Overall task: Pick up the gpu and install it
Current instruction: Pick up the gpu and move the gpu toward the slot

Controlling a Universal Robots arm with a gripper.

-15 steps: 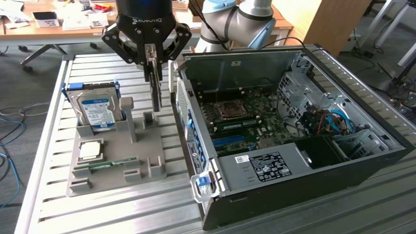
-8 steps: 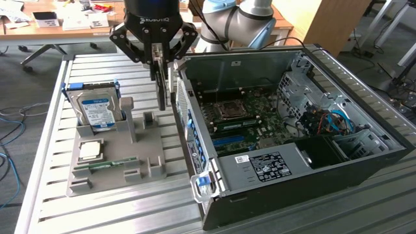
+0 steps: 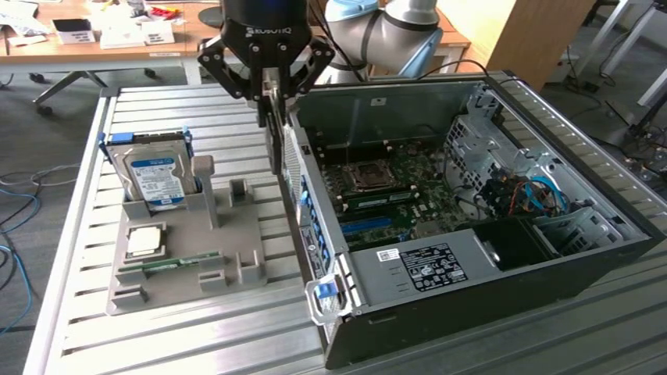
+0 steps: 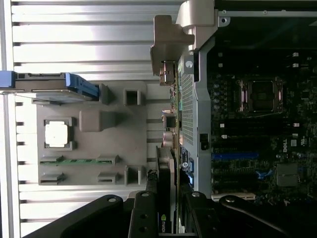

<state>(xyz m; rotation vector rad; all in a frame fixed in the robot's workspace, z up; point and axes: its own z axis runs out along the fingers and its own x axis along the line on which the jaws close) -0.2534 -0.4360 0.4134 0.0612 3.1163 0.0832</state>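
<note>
My gripper (image 3: 273,98) is shut on the gpu (image 3: 275,141), a thin dark card that hangs edge-on below the fingers. It is lifted off the table, above the gap between the grey parts tray (image 3: 234,234) and the rear wall of the open computer case (image 3: 312,195). In the wrist view the gpu (image 4: 166,168) runs between the black fingers (image 4: 143,213), beside the case's perforated rear panel (image 4: 185,114). The motherboard (image 3: 417,187) lies exposed inside the case, with a blue slot (image 3: 370,228) near its front.
The tray holds a hard drive (image 3: 156,176) with a blue label standing upright, a square processor (image 3: 144,241) and a green memory stick (image 3: 167,264). A grey power supply (image 3: 427,266) fills the case's near end. The slatted metal table (image 3: 83,312) extends around both.
</note>
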